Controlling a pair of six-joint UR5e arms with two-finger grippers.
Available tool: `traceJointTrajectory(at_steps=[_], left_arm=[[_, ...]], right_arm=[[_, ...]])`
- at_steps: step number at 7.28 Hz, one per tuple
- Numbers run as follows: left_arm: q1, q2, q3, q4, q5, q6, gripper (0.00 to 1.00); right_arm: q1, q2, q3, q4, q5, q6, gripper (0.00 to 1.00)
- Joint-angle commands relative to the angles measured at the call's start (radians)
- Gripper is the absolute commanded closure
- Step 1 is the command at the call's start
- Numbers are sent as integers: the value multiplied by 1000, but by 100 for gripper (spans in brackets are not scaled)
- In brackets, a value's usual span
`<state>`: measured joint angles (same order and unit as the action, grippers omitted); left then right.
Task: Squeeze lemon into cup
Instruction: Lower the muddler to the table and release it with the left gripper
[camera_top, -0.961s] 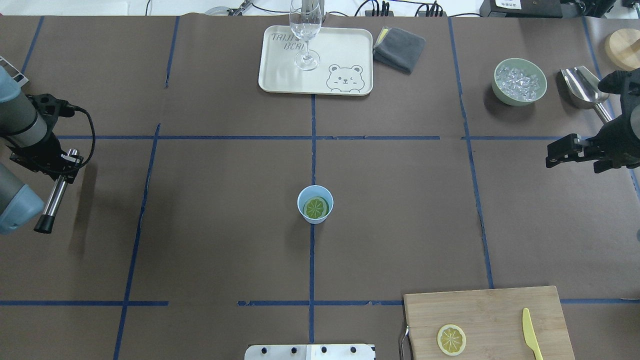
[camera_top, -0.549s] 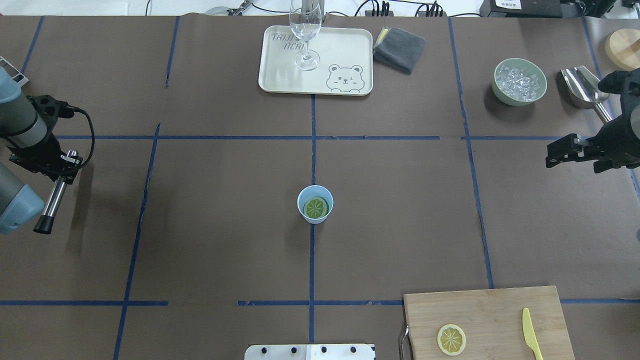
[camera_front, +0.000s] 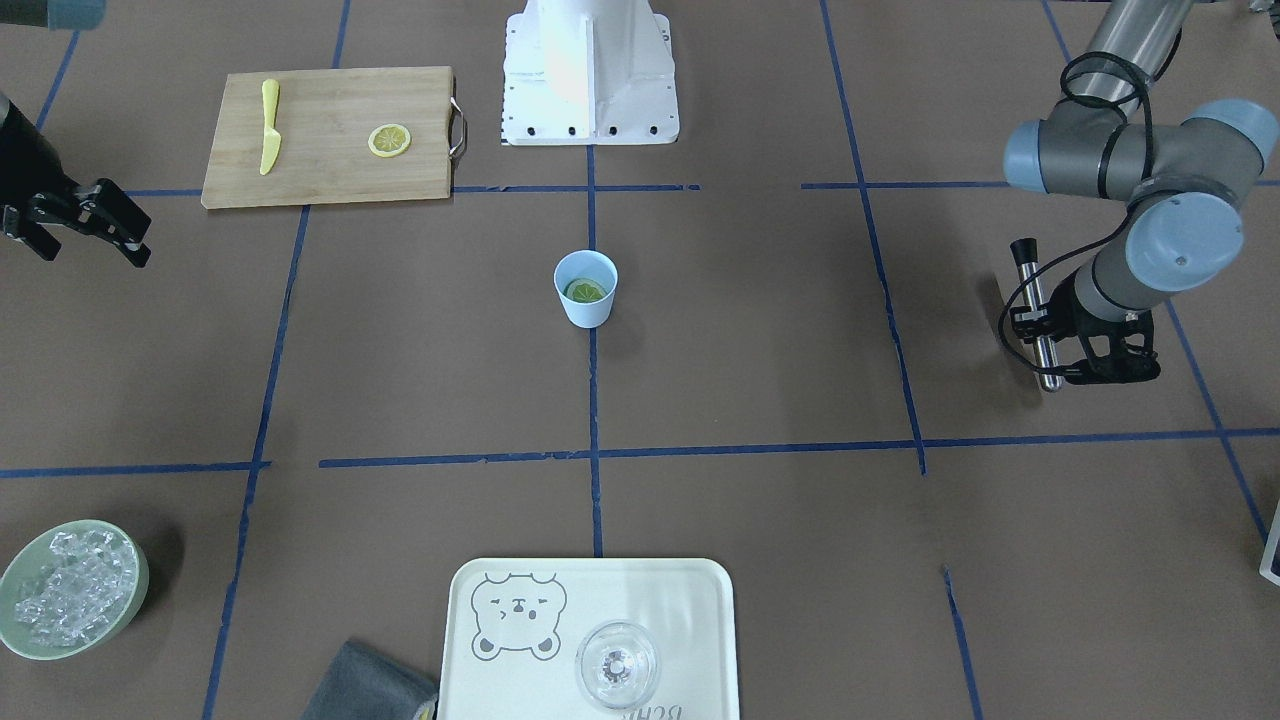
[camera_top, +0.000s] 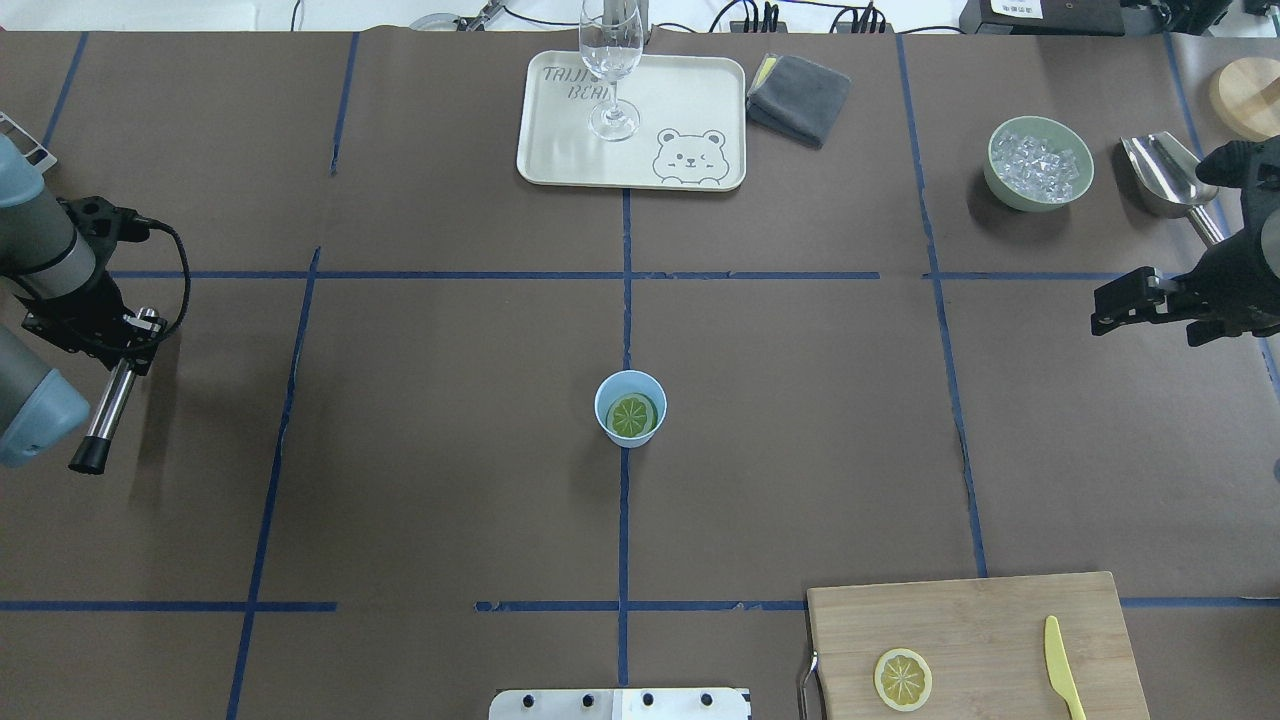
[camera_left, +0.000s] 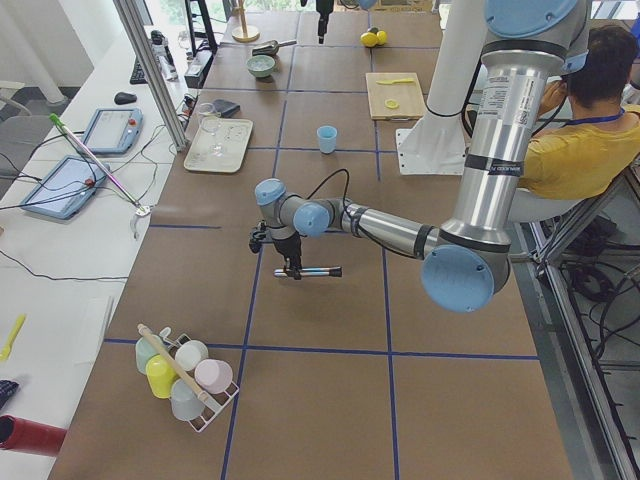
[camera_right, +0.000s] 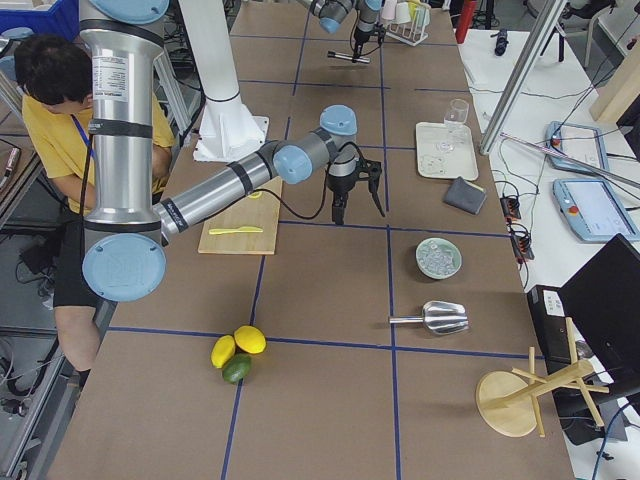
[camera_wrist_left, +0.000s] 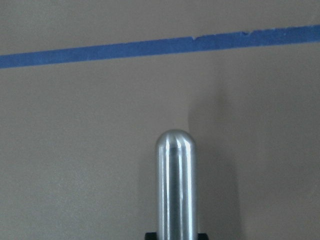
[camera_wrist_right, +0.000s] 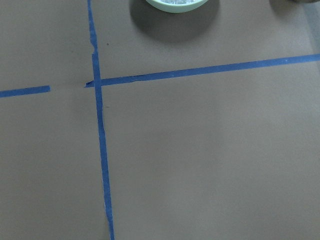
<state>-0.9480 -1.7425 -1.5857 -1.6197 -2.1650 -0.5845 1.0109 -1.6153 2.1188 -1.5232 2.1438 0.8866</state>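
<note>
Overhead exterior view: at the left edge, the left gripper (camera_top: 130, 330) is clamped on a metal rod (camera_top: 108, 405) with a black tip, held clear of the table. In the table's middle the cup (camera_top: 604, 402) stands upright, the lemon (camera_top: 633, 416) lying inside it. Near right, a second slice (camera_top: 903, 679) and a yellow knife (camera_top: 1062, 665) lie on a cutting board (camera_top: 980, 620). At the right edge, the right gripper (camera_top: 1102, 312) hangs with fingers spread, holding nothing.
</note>
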Motion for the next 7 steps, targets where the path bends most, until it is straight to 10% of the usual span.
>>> traceJointTrajectory(at_steps=[1,6,7], left_arm=[[2,0,6,0,-2,2,100],[0,-2,16,-22,-2,2,100],[0,-2,16,-23,-2,3,86]], right_arm=[[0,0,4,0,1,0,0],[2,0,4,0,1,0,0],[3,0,4,0,1,0,0]])
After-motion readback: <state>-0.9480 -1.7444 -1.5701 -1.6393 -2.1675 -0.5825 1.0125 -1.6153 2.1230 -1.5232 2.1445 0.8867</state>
